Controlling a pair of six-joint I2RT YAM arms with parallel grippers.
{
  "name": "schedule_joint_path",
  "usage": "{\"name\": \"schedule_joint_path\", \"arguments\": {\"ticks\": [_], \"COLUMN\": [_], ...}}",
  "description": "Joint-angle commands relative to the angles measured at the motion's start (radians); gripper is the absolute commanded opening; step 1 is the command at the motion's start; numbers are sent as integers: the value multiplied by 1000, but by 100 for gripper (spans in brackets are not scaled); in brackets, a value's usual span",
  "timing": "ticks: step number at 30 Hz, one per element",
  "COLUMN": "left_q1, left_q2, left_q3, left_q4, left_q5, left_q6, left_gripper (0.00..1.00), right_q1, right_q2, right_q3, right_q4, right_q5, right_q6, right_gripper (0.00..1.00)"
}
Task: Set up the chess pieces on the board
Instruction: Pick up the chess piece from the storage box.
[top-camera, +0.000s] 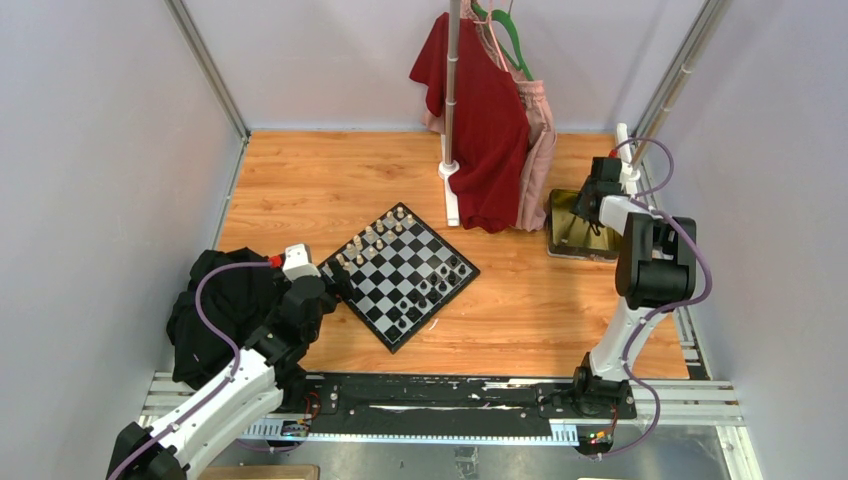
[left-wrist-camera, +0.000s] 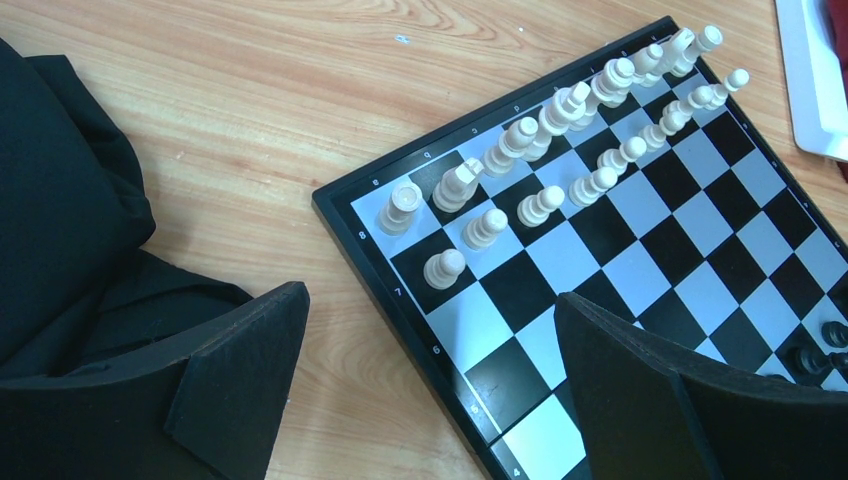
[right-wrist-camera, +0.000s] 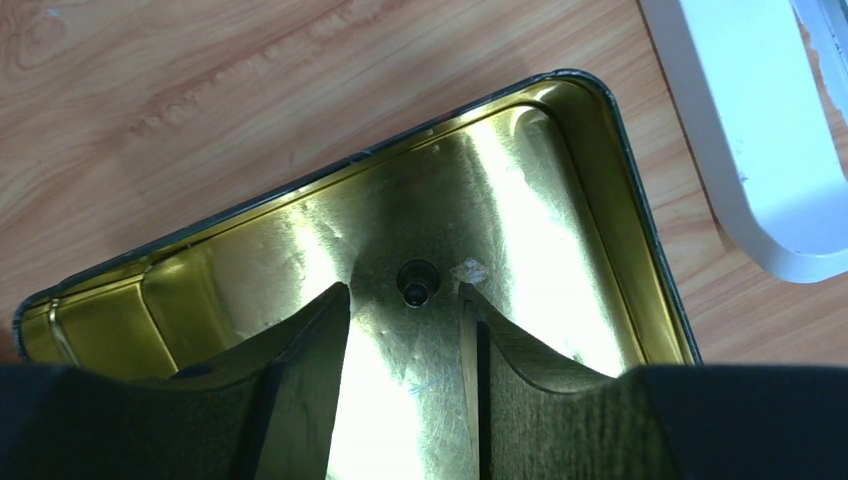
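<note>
Right fingers (right-wrist-camera: 300, 380) are spread over the tray (right-wrist-camera: 625, 210), lone black piece (right-wrist-camera: 417, 283) framed between them, centre frame; closing should be centred low on it. Left fingers (left-wrist-camera: 240, 370) are apart, lower frame, over the edge of the board (left-wrist-camera: 690, 270).

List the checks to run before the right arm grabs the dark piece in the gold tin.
1. Jaws of the right end effector open: ok.
2. The dark piece in the tin sits between its fingers: ok.
3. The left end effector open, carrying nothing: ok.
4. The cream pieces lined in two rows on the board: ok.
5. Free square for the dark piece: cannot tell; black side too small from above.
</note>
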Motion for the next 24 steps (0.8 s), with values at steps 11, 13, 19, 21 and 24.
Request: {"name": "schedule_joint_path", "arguments": {"ticks": [11,13,19,21,24], "left_q1": [-6,-6,-6,-6,-6], "left_q2": [2,1,3,3,3], "left_q3": [13,12,12,12,12], "left_q4": [33,33,35,35,35], "left_q5": [-7,-7,-8,-7,-6], "left_q6": [8,9,10,10,10], "left_gripper": [100,100,100,100,100], "right_q1": [-34,-36,-38,-38,-38], "right_q2": [39,43,58,57,54], "right_q3": [48,50,57,54,48], "right_q4": [5,4,5,5,5], "right_q5": [-20,-20,-31,-38,-40], "right_q6": [-21,-24,-23,-22,-21], "right_gripper": [40,39,31,27,19]}}
